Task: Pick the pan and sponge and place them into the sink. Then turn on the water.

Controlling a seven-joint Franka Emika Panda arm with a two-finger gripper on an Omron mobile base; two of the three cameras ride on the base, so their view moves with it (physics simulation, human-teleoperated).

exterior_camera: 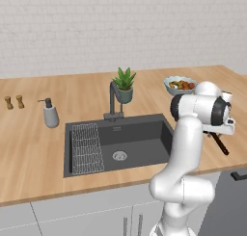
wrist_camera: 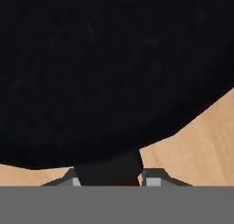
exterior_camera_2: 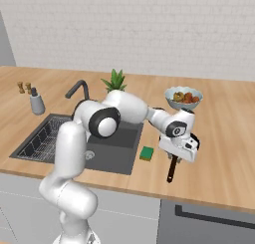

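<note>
Gripper (wrist_camera: 109, 181) low over the pan (wrist_camera: 105, 72) on the desk (wrist_camera: 205, 136).
Fingers flank the handle base; contact apparently made, though unclear. Sponge (exterior_camera_2: 146, 153) lies beside the sink (exterior_camera_2: 119, 158) edge.

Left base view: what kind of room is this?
A kitchen, rendered rather than real. A dark sink with a tap is set into a wooden counter, cabinets sit below, and a bowl of food and a soap bottle stand on top.

a: base views are bright and even, flat rendered light, only soft shadows inside the sink (exterior_camera: 144, 134) and under the arm. no glare.

b: all pretty low-res and soft. hand view's mostly murky, the pan (wrist_camera: 105, 72) is a featureless black mass.
</note>
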